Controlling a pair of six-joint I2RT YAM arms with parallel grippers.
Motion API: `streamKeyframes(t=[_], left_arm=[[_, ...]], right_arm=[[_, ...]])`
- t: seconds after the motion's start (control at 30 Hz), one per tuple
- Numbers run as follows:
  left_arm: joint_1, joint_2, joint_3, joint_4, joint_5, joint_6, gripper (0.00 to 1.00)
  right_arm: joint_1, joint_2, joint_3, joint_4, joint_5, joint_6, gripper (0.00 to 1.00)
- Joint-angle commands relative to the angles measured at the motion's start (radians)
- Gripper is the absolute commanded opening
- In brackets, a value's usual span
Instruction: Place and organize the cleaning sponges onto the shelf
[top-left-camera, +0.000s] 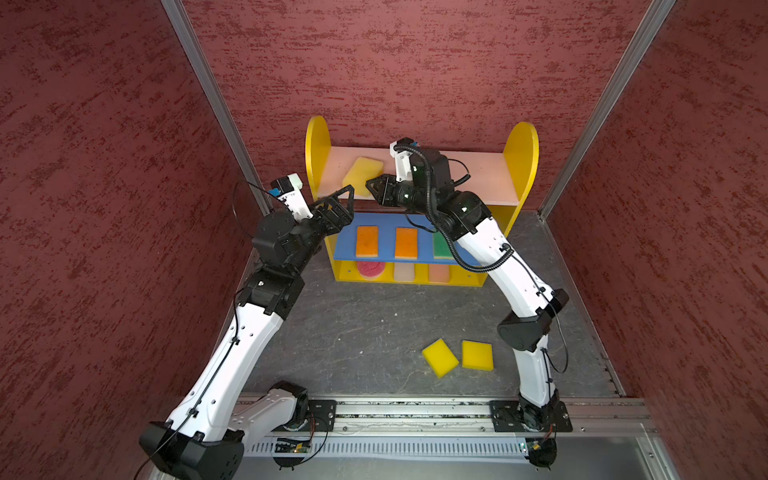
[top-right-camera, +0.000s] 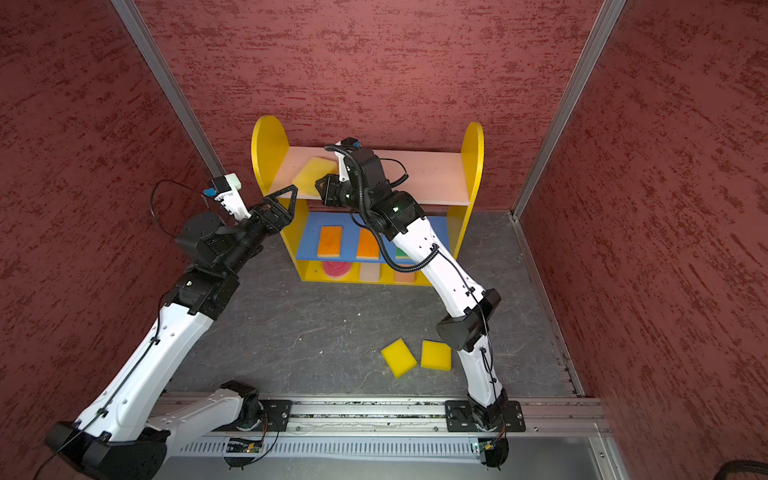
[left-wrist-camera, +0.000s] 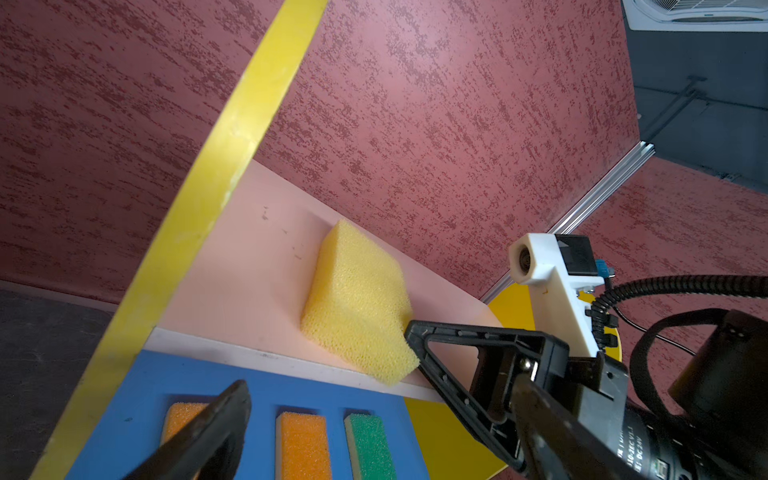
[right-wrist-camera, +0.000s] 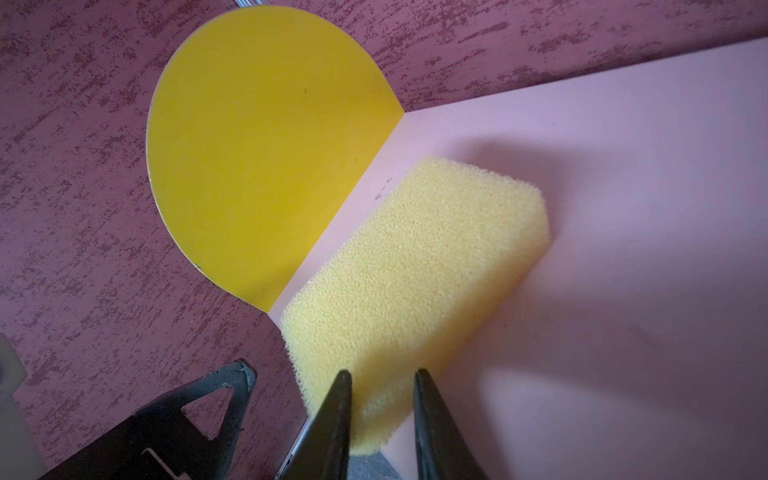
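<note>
Right end effector (right-wrist-camera: 382, 374): jaws narrowly apart astride a yellow sponge (right-wrist-camera: 415, 270) corner; whether it is pinched is unclear.
Yellow sponge: askew on the pink board (right-wrist-camera: 623, 208), overhanging its front.
Left end effector (top-left-camera: 343, 208): wide open, empty, beside the shelf (top-left-camera: 521, 153).
Done: six sponges fill the lower tiers.
Left: two floor sponges (top-left-camera: 439, 357) wait in front of the shelf.

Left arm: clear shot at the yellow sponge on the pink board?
Probably yes: the left gripper, open, sits by the front left end of the pink board with nothing between it and the yellow sponge. The right gripper at the sponge's near corner would crowd it.
</note>
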Motion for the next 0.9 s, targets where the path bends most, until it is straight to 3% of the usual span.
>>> streamKeyframes(t=[0.0,0.23,0.5,0.87], left_arm=[[0.008,-0.001,0.024,0.021,0.024,0.009,0.97],[0.008,-0.001,0.016,0.034,0.04,0.002,0.97],[0.009,0.033,0.046,0.056,0.071,0.005,0.97],[0.011,0.108,0.146,0.047,0.069,0.053,0.97]], right_arm=[[0.002,-0.033,-0.009,-0.011,0.06,-0.013,0.25],[-0.02,-0.021,-0.006,0.009,0.071,-0.014,0.26],[-0.023,-0.049,-0.001,0.017,0.063,-0.045,0.37],[0.0,-0.078,-0.008,0.016,-0.016,-0.032,0.4]])
